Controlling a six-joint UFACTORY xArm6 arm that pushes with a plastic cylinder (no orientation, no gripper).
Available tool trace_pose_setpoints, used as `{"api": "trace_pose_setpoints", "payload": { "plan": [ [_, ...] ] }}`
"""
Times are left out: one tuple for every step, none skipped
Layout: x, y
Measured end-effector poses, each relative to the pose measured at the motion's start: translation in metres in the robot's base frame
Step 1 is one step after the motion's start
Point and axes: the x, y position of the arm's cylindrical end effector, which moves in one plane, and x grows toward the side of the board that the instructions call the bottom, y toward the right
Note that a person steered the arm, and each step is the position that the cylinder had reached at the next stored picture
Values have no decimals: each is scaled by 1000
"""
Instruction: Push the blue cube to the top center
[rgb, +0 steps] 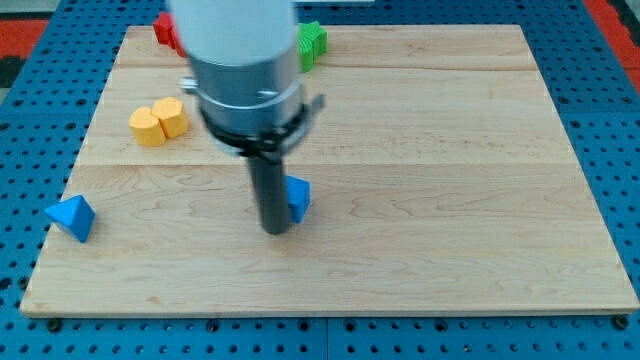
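A blue triangular block (71, 217) lies well to the view's left of my tip (275, 230), close to the left edge of the pale wooden worktop (450, 180). Up and left of the tip, a yellow heart-shaped block (147, 127) and a yellow rounded block (171, 117) sit touching each other. Higher still, a red block (166, 30) shows at the worktop's top edge, its shape largely hidden by the arm's grey body (243, 70). The blue cube (298, 197) sits just to the view's right of the rod, touching or almost touching it, a little above the tip and partly hidden. Farther up, right of the arm, a green block (312, 44) rests near the top edge, beside top centre.

The rod stands upright, its lower end on the wood near the view's middle. The tool is a plain rod with nothing to open and has hold of nothing.

To the right of the tip the boards run bare to the right edge; beyond every edge lies a blue perforated surface (620, 150).
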Motion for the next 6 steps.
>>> {"api": "trace_pose_setpoints", "payload": {
  "plan": [
    [1,42],
    [-12,51],
    [-17,27],
    [-3,-19],
    [-12,-81],
    [-39,-62]
  ]
}}
